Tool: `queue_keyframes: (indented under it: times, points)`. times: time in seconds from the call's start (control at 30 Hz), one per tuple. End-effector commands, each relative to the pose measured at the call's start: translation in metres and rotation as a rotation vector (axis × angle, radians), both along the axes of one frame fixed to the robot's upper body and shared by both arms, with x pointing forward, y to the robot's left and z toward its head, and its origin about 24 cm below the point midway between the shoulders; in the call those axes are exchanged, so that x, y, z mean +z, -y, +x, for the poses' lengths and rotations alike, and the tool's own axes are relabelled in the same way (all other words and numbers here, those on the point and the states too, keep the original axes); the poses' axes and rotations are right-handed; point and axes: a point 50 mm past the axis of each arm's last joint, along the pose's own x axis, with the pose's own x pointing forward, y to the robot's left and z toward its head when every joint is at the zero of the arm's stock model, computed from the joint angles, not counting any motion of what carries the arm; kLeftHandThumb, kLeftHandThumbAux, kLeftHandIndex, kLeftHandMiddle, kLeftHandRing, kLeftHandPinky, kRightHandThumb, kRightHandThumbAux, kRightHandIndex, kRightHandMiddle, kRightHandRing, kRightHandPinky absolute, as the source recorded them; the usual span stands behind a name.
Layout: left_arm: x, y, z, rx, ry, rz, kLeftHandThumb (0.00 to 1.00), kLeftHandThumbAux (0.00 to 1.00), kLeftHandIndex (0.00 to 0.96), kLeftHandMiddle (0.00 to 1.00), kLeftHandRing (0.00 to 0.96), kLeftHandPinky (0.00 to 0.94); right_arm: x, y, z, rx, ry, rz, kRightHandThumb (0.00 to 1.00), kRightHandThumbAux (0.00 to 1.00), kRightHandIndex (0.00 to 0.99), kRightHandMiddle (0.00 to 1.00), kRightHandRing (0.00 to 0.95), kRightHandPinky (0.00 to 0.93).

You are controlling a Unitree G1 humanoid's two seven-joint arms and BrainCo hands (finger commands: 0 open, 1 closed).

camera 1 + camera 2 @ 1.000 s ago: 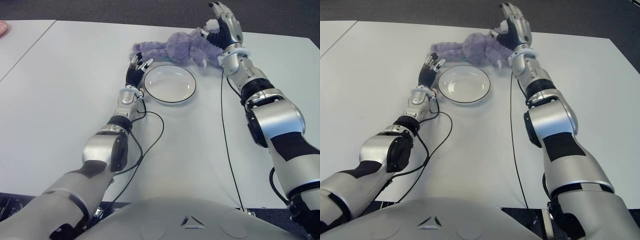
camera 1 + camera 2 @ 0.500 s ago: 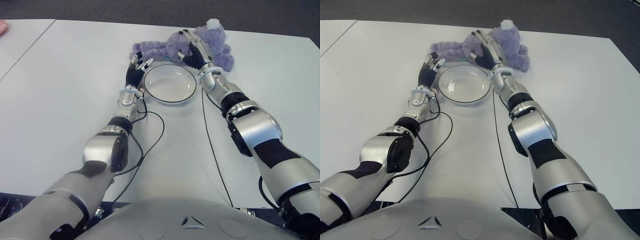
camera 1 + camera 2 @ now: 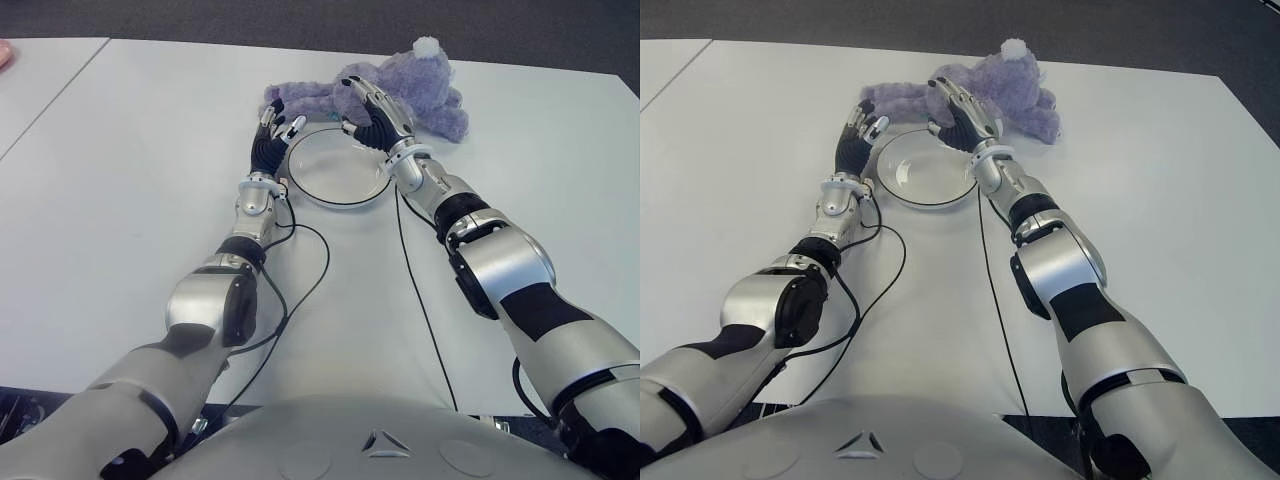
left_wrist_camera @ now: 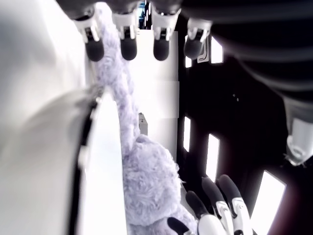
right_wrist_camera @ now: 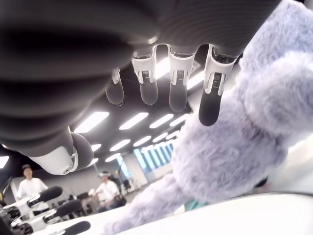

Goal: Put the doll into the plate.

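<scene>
The purple plush doll [image 3: 420, 92] lies on the white table just behind the plate [image 3: 330, 185], its long limbs [image 3: 300, 97] stretched to the left. The plate is white with a dark rim and holds nothing. My right hand [image 3: 366, 112] hovers over the plate's far rim, against the doll's middle. In the right wrist view its fingers [image 5: 172, 88] are spread and hold nothing, with the doll [image 5: 230, 147] beside them. My left hand [image 3: 274, 128] shows at the plate's left edge, fingers [image 4: 128, 46] straight, near the doll's limbs [image 4: 122, 93].
Black cables [image 3: 300, 290] run from both wrists across the table [image 3: 130, 170] toward me. A second table [image 3: 40, 80] adjoins on the left, with a pink thing [image 3: 5, 55] at its far corner. The table's far edge lies just behind the doll.
My right hand swung from the doll's right side across it to the plate's far rim. The doll's head now lies uncovered at the right. The left hand stayed put.
</scene>
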Motion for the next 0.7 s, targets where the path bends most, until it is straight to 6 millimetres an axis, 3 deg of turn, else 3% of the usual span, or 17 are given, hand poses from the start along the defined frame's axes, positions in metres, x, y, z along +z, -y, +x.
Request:
queue_keyframes:
  times: [0.03,0.3,0.7]
  points:
    - [-0.104,0.004,-0.064,-0.013,-0.605,0.002,0.000,0.458,0.000,0.000,0.000,0.000,-0.032,0.018,-0.011,-0.025,-0.132,0.019,0.568,0.506,0.000,0.000,0.075,0.249]
    - [-0.104,0.004,-0.064,0.003,-0.602,-0.016,0.000,0.460,0.000,0.000,0.000,0.000,-0.038,0.036,-0.013,-0.080,-0.139,0.028,0.483,0.518,0.000,0.000,0.056,0.201]
    - [-0.104,0.004,-0.065,0.002,-0.600,-0.012,0.000,0.462,0.000,0.000,0.000,0.000,-0.035,0.057,-0.010,-0.147,-0.157,0.015,0.451,0.548,0.000,0.000,0.033,0.162]
